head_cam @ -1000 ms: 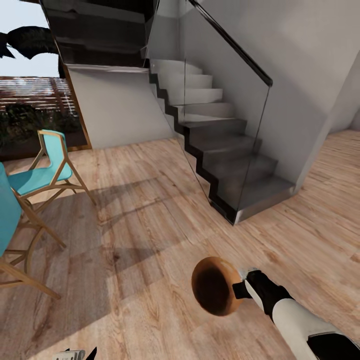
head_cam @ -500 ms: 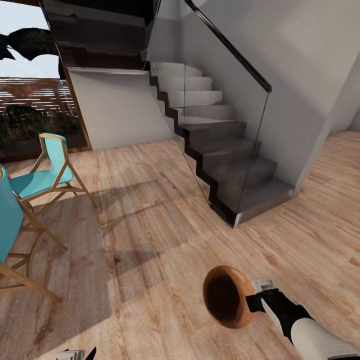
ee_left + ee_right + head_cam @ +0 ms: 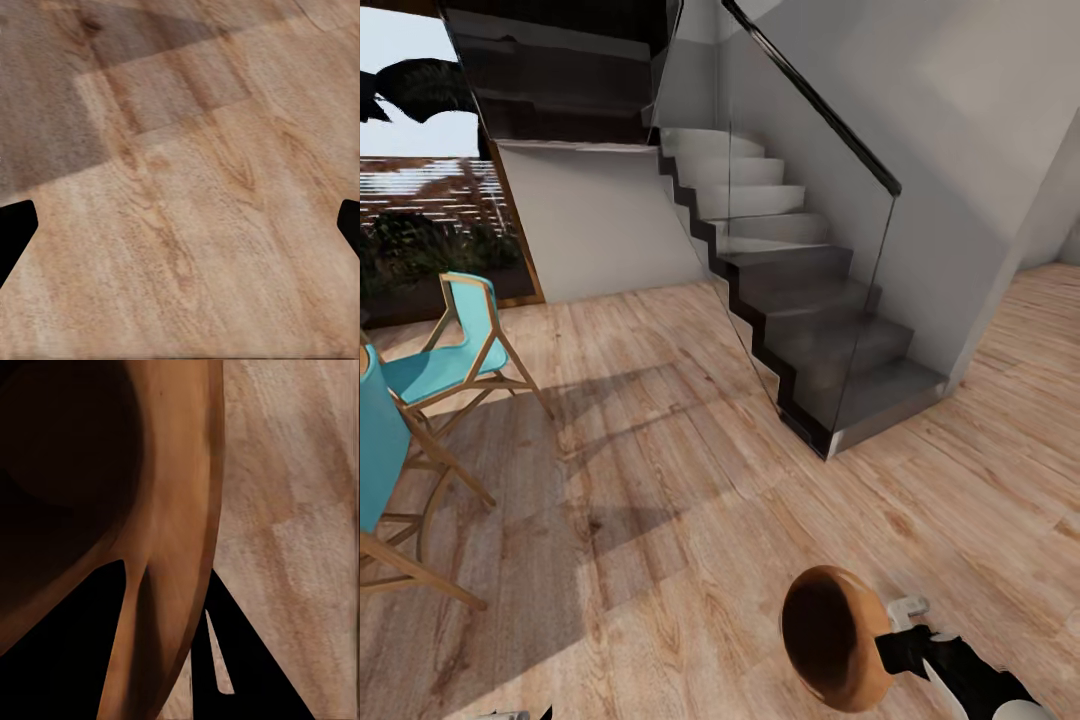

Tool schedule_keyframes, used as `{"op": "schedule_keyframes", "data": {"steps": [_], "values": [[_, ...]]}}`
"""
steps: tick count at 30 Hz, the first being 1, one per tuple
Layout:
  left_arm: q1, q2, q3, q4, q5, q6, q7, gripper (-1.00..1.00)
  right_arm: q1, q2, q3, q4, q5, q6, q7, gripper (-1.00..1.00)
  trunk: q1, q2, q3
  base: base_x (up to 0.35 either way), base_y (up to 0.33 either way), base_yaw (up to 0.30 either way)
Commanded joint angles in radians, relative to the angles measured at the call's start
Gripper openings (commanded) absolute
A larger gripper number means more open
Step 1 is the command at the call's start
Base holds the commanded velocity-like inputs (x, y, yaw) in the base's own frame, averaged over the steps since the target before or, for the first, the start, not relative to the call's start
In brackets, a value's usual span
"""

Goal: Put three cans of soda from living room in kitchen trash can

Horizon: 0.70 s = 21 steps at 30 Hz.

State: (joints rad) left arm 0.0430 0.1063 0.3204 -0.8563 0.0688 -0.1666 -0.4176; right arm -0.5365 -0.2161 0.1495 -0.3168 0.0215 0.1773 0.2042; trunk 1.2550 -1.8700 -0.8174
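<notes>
Standing by: a room with a light wood plank floor [image 3: 660, 480], the robot out on the open boards.
Chairs: two turquoise chairs [image 3: 445, 355] with wooden legs at the far left, before a window.
Left pincer [image 3: 180, 225]: dark fingertips spread wide at the edges of its wrist view, nothing between them, only floor beneath.
Staircase [image 3: 800, 300]: dark steps behind a glass balustrade, in the middle and off to the right.
Tash can [image 3: 835, 635]: held up over the floor at lower right, tipped sideways, copper-brown mouth facing left.
Right pincer [image 3: 905, 640]: clamped on the tash can's rim, one finger inside the wall, one outside.
</notes>
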Motion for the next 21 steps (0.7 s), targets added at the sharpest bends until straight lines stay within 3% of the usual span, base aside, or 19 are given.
{"op": "schedule_keyframes", "data": {"steps": [1,6,12,14,21], "values": [[0.0,0.0,0.0,0.004,0.0,-0.001,0.002,1.0,0.007,-0.002,-0.008,-0.009,-0.011,-0.022,0.003,-1.0,-0.004,0.007,0.003,0.0,0.0,0.0],[0.0,0.0,-0.001,0.018,-0.001,-0.004,0.009,1.0,0.054,-0.014,-0.011,-0.01,-0.015,-0.102,0.006,-1.0,-0.023,0.042,0.019,0.0,0.0,0.0],[0.0,0.0,-0.001,0.037,0.001,-0.011,0.011,1.0,0.117,-0.067,-0.016,-0.025,-0.024,-0.176,0.007,-1.0,-0.046,0.084,0.038,0.0,0.0,0.0],[0.0,0.0,-0.002,0.038,0.002,-0.013,0.01,1.0,0.129,-0.072,-0.016,-0.033,-0.024,-0.194,0.007,-1.0,-0.054,0.098,0.044,0.0,0.0,0.0],[0.0,0.001,-0.001,0.04,0.006,-0.024,0.008,1.0,0.195,-0.079,-0.02,-0.073,-0.026,-0.381,0.051,-1.0,-0.081,0.147,0.066,0.0,0.0,0.0]]}}
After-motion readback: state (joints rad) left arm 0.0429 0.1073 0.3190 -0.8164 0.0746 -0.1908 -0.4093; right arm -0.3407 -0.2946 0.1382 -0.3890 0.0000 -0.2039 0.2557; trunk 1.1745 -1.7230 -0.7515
